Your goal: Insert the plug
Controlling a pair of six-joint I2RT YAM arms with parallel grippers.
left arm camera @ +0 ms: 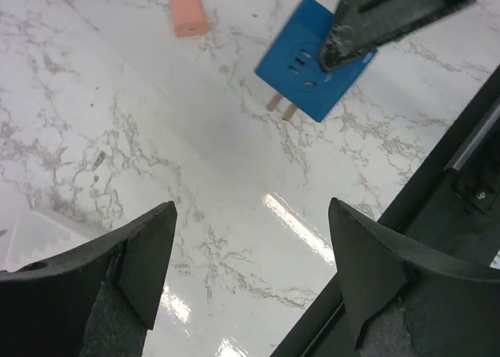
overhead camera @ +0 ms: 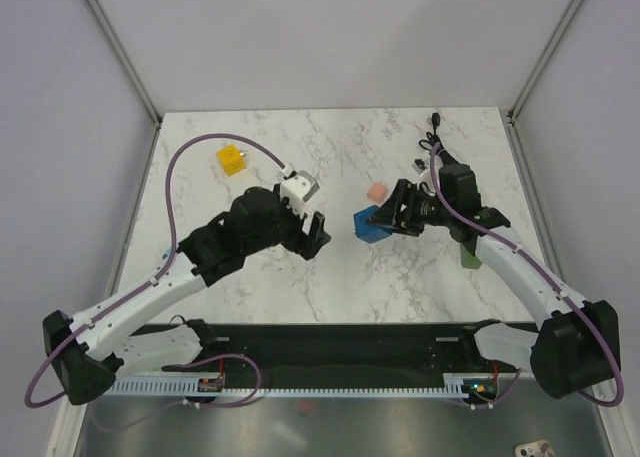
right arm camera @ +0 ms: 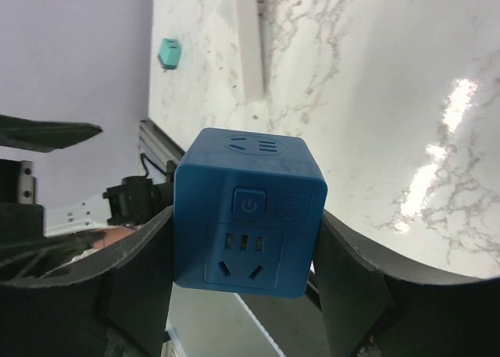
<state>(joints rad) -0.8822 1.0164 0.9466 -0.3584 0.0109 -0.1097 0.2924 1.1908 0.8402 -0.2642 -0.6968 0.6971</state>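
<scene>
Right hand (right arm camera: 244, 236) pinches our blue socket cube (right arm camera: 248, 177), rigid, slick; left hand (left arm camera: 248, 216) spread. We'd take the light white box (overhead camera: 298, 188) by its flat sides.

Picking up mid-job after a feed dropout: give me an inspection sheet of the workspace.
Surface: marble table, nothing spilled seen.
Job's things: blue socket cube, prongs out, in right gripper; white box on table.
Clutter: yellow block, pink block, green block.
Grippers: left gripper open, empty; right jaws shut on cube.
Cables: purple cable arcs to left wrist; black cable at far edge.
Surroundings: grey walls; metal frame rails and floor also seen.
</scene>
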